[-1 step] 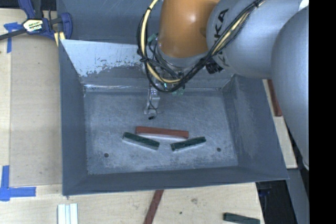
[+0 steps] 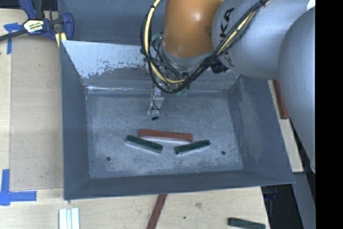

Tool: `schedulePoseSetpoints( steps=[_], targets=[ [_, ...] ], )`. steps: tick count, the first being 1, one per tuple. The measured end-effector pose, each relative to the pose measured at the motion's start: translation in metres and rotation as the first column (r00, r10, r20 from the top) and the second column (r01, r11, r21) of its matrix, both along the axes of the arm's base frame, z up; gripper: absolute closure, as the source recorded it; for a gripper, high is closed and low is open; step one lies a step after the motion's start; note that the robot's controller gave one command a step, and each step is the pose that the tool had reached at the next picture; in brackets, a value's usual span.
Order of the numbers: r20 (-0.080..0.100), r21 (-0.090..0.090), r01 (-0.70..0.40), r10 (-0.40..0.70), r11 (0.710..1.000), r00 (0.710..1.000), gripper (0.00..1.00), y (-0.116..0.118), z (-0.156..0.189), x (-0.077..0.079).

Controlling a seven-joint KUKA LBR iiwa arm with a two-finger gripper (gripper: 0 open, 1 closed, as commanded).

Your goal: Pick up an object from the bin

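Observation:
My gripper (image 2: 155, 108) hangs below the orange cover over the back middle of the bin floor, its narrow tip pointing down with nothing seen between the fingers. In front of it lies a flat red-brown stick (image 2: 165, 135), lengthways across the floor. A dark green stick (image 2: 143, 143) lies just left and in front of the red one. Another dark green stick (image 2: 192, 147) lies to the right, slightly tilted. The gripper tip is a short way behind the red stick's left end, apart from it.
The arm and its cables cover the bin's back right part. The bin's sloping walls ring the floor on all sides. Bare floor lies left and right of the sticks.

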State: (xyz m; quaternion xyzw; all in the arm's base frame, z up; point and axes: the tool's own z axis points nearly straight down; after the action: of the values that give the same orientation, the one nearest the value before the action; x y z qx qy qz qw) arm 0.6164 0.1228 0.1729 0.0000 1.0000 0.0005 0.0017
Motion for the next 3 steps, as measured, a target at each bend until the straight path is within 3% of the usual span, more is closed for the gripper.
schedulePoseSetpoints(
  steps=[1, 2, 3],
  targets=[
    [0.002, 0.0, -0.007, 0.007, 1.0, 1.0, 0.0, -0.057, -0.091, -0.055],
    [-0.004, -0.001, -0.016, 0.016, 1.0, 1.0, 0.0, -0.061, -0.093, -0.054],
    [-0.002, 0.001, -0.07, 0.07, 0.998, 0.998, 0.0, -0.022, -0.072, -0.084]
  ],
)
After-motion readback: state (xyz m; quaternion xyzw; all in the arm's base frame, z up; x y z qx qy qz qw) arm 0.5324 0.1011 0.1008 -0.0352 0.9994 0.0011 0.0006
